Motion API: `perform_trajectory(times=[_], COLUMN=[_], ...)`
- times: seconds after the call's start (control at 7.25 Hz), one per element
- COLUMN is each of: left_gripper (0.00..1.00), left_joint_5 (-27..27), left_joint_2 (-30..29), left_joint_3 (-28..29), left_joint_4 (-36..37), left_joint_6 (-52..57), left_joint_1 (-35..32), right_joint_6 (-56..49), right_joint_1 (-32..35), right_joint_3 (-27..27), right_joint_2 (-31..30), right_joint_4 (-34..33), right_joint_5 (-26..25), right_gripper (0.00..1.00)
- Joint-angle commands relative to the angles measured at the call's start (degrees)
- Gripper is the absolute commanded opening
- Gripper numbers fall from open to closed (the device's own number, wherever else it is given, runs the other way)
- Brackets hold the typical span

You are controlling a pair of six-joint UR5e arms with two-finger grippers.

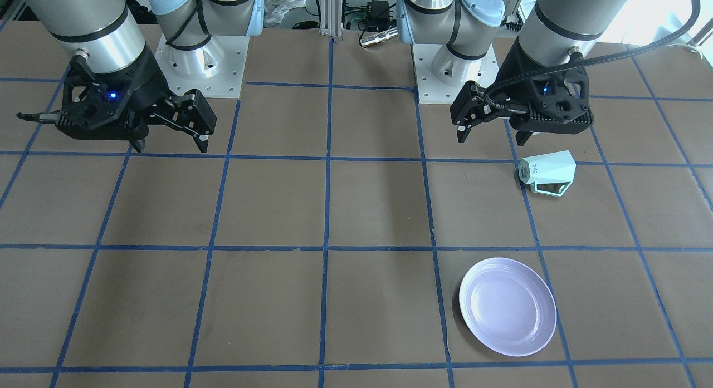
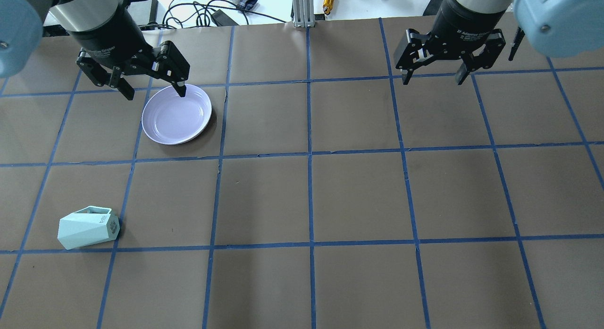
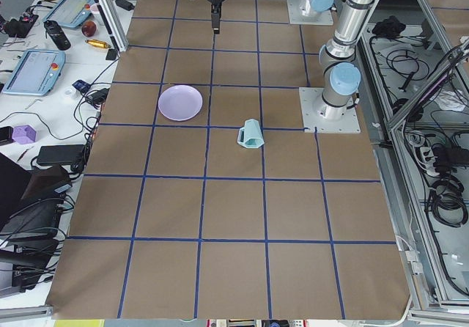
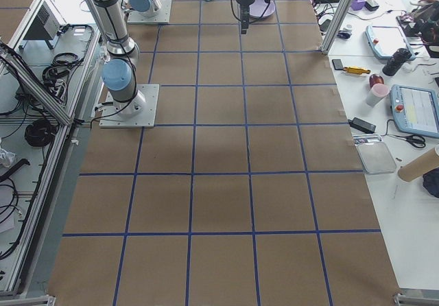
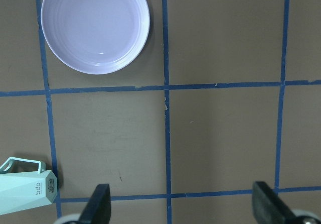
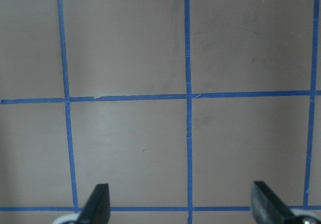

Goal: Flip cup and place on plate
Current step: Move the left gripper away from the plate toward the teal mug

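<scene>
The table (image 2: 330, 201), brown paper gridded in blue tape, held only two loose things, both on the robot's left half. Both arms hung high above it. The left gripper (image 2: 155, 92) had its jaws spread wide and held nothing. The right gripper (image 2: 432, 78) was equally wide and idle, over bare paper well away from the work. The plate (image 2: 177, 115) sat flat in the farther part of the left half and had nothing on it. The cup (image 2: 87, 229) lay on its side nearer the robot, well apart from the plate, with its wide mouth turned outward to the robot's left. Its narrow base pointed toward the table's middle, and its handle lay on the side away from the robot. Its open mouth faced the left camera, but I could not tell for certain that it was empty, though nothing showed spilled around it. From the wrist view the cup sat at the frame's lower left corner, off the line between the fingers (image 5: 99, 204), so the left arm likely needed to shift before descending. The main risk seemed to be the grasp. Tapered facets give flat pads little to bite on, and a pinch off centre could spin or skid the cup across the paper, or catch the handle. A flip done with a loose hold could drop it. Setting it down across the plate's raised rim would leave it tilted and apt to topple.
</scene>
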Motion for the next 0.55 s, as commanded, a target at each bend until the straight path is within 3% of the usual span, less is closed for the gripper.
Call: perform_trajectory(times=[0.0, 0.41], left_gripper=[1.00, 1.00], left_joint_5=[-0.1, 0.0], left_joint_2=[-0.4, 0.0], left_joint_3=[0.5, 0.5], left_joint_4=[-0.2, -0.3], left_joint_6=[-0.1, 0.0], left_joint_1=[0.0, 0.1], right_joint_6=[0.0, 0.0], right_joint_1=[0.0, 0.0], right_joint_3=[0.0, 0.0], right_joint_2=[0.0, 0.0], right_joint_4=[-0.1, 0.0], right_joint_5=[0.0, 0.0], right_gripper=[1.00, 1.00])
